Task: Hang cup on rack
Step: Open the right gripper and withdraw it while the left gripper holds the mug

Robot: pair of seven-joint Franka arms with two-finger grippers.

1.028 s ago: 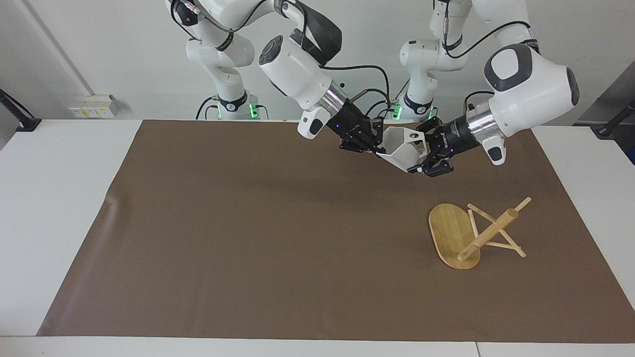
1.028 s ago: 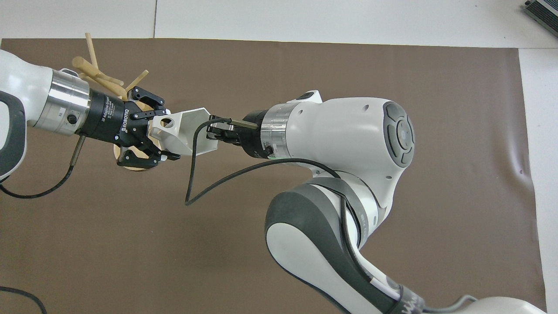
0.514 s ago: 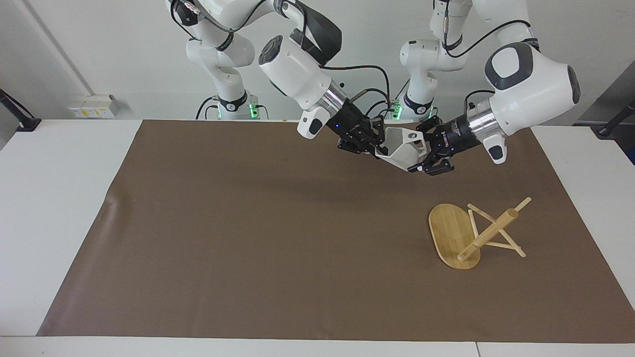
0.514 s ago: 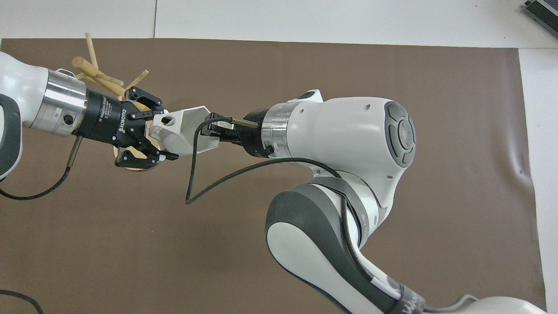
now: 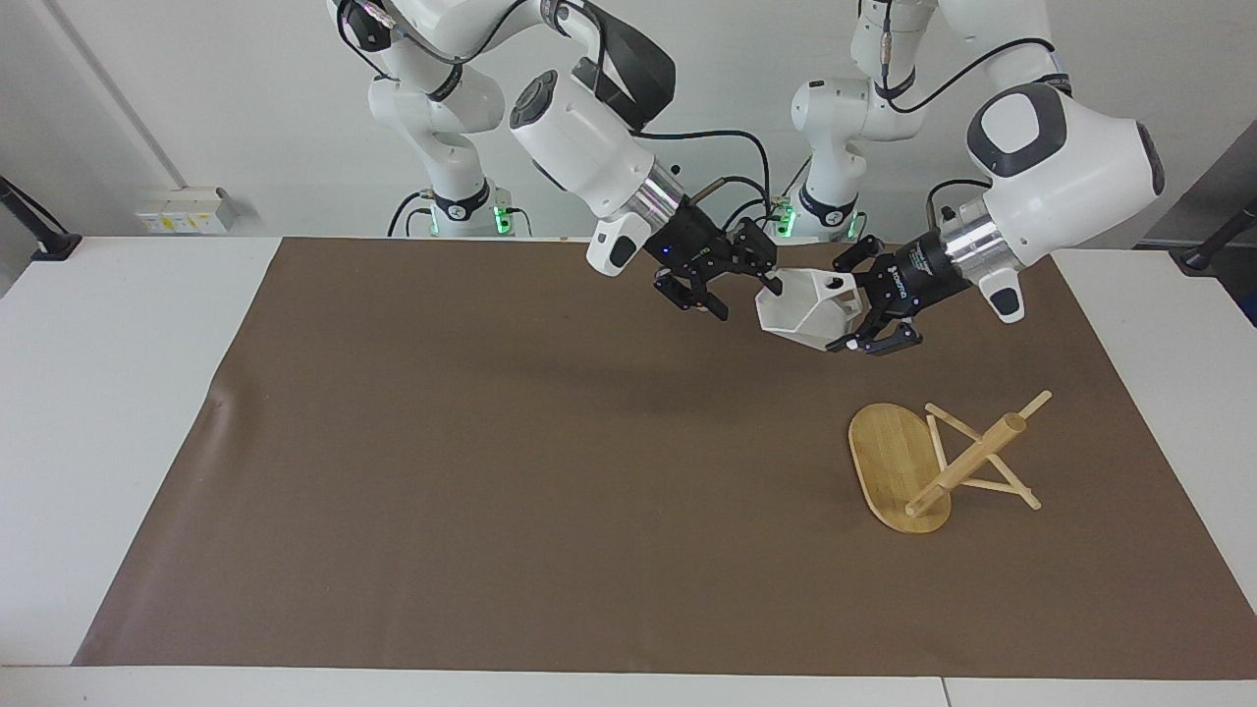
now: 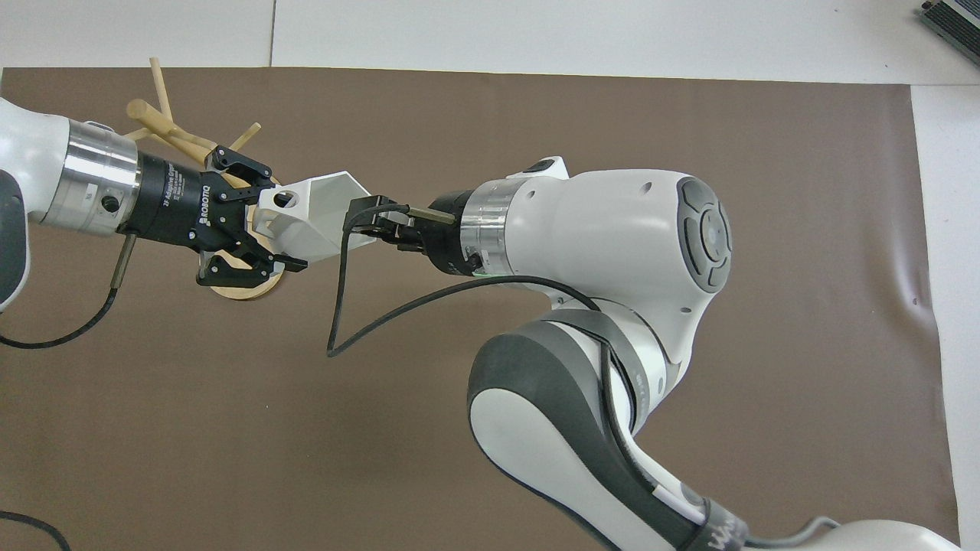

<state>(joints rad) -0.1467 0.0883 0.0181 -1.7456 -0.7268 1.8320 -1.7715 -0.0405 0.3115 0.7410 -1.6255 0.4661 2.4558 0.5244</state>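
Observation:
The white faceted cup [image 5: 800,309] hangs in the air over the brown mat, handle hole turned up. My left gripper [image 5: 841,306] is shut on its handle end; in the overhead view the left gripper [image 6: 280,226] clasps the cup [image 6: 318,218] there too. My right gripper [image 5: 748,300] stands open beside the cup's rim, one fingertip [image 5: 775,287] close to it and nothing held. From overhead the right gripper [image 6: 366,223] is in plain sight, crossed only by its own cable. The bamboo rack [image 5: 896,462] lies tipped on the mat toward the left arm's end, post [image 5: 967,462] slanting.
The brown mat [image 5: 471,471] covers most of the white table. The rack's thin pegs [image 5: 992,481] stick out sideways near the mat's edge. The right arm's cable [image 6: 337,306] loops down under its wrist.
My right gripper has opened and let go of the cup's rim. The left gripper has kept its hold and drawn the cup slightly toward the left arm's end.

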